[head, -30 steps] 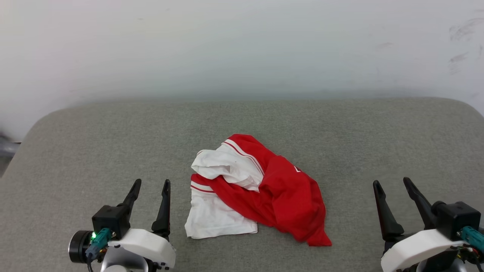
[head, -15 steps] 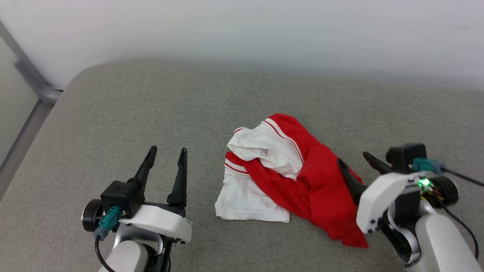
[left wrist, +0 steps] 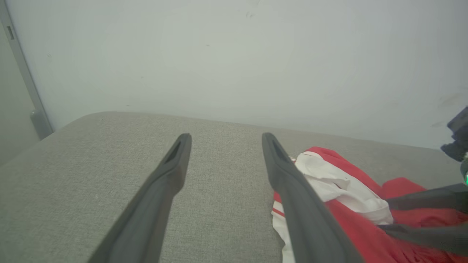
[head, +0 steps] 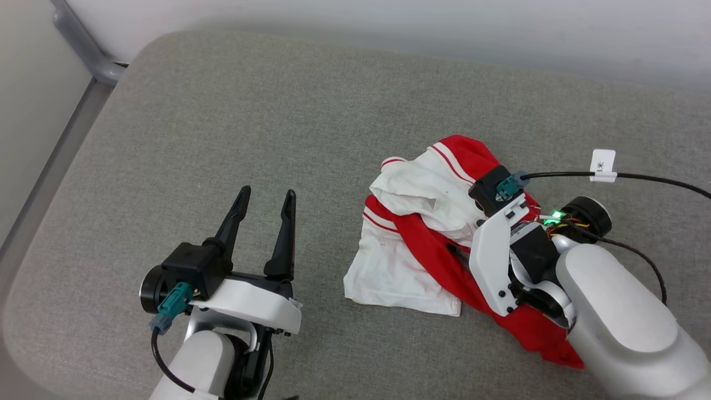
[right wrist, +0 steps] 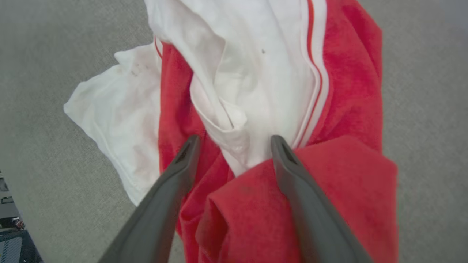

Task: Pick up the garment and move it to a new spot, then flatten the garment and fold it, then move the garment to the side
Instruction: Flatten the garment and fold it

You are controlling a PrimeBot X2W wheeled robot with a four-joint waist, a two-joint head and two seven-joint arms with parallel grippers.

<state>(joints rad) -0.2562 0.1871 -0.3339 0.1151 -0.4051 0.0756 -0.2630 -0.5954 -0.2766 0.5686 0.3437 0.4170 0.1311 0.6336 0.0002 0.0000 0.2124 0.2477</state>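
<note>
Currently the crumpled shirt (head: 400, 272) is straddled by the right gripper (right wrist: 234, 140), fingers spread, nothing clamped; the left gripper (head: 266, 193) is held spread over the cushion (head: 222, 111) beside it.

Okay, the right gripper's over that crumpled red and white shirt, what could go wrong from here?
1. The right gripper is open astride a bunched fold of the garment; closing may pinch just one layer, which could slip out.
2. The left gripper is open beside the garment, clear of it, so a one-point lift may tangle it more.
3. The black cable by the right wrist could snag cloth.
</note>
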